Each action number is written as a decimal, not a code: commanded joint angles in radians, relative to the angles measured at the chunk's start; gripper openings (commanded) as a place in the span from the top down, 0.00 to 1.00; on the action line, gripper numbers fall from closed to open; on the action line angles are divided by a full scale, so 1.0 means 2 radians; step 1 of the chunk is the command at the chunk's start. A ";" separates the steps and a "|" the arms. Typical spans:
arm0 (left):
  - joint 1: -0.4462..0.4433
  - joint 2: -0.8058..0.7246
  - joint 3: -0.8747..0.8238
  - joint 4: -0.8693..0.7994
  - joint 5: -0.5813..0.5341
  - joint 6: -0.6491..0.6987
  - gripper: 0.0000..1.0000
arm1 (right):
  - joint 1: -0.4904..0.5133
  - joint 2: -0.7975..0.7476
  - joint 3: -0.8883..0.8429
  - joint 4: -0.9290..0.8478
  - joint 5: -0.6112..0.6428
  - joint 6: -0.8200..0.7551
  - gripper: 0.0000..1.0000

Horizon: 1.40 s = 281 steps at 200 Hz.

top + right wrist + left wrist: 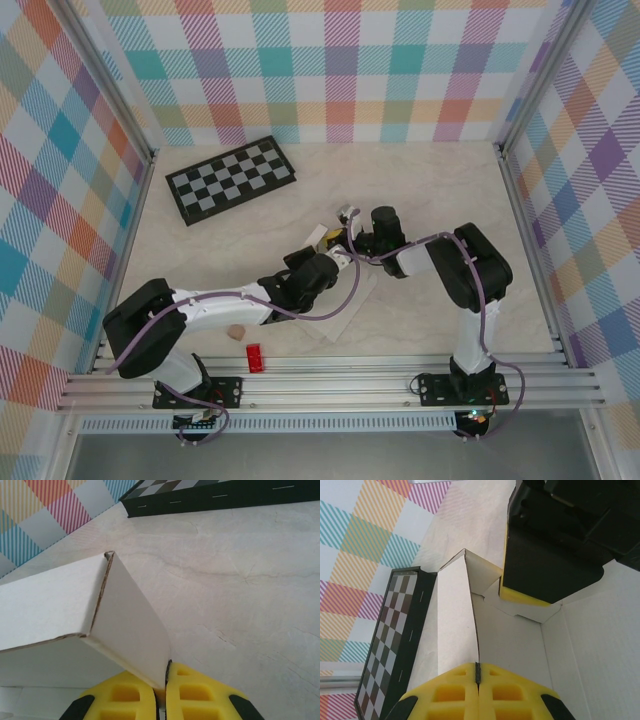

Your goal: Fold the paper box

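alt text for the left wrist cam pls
The left gripper, with yellow fingertips at the bottom edge, is shut, empty, above a raised white flap of the paper box. The right gripper, black with a yellow pad, is at the box's far flap at upper right. The checkerboard lies at left.

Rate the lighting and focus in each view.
Top external: even light, soft shadows, sharp throughout. Left wrist: the paper box has a shaded raised flap, no glare. Right wrist: the table is crisp, the right gripper looks slightly soft.
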 commanded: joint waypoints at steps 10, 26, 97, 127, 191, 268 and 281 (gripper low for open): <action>0.005 0.029 0.001 -0.034 0.068 -0.016 1.00 | 0.032 -0.017 -0.010 0.047 -0.014 0.027 1.00; 0.007 0.032 0.005 -0.036 0.068 -0.021 1.00 | 0.041 -0.026 -0.013 0.028 0.031 0.024 1.00; 0.029 0.022 0.019 -0.074 0.122 -0.060 1.00 | 0.046 -0.019 -0.015 0.010 0.065 0.038 0.88; 0.039 0.020 0.025 -0.087 0.140 -0.066 1.00 | 0.045 -0.013 -0.013 0.027 0.003 0.017 0.76; 0.046 0.013 0.027 -0.092 0.141 -0.065 1.00 | 0.035 0.003 0.018 0.015 -0.064 0.026 1.00; 0.048 -0.083 0.049 -0.143 0.109 -0.158 1.00 | 0.013 -0.034 -0.014 -0.059 0.062 0.010 1.00; 0.053 -0.118 0.046 -0.162 0.098 -0.182 0.96 | 0.005 -0.043 -0.015 -0.073 0.065 0.008 1.00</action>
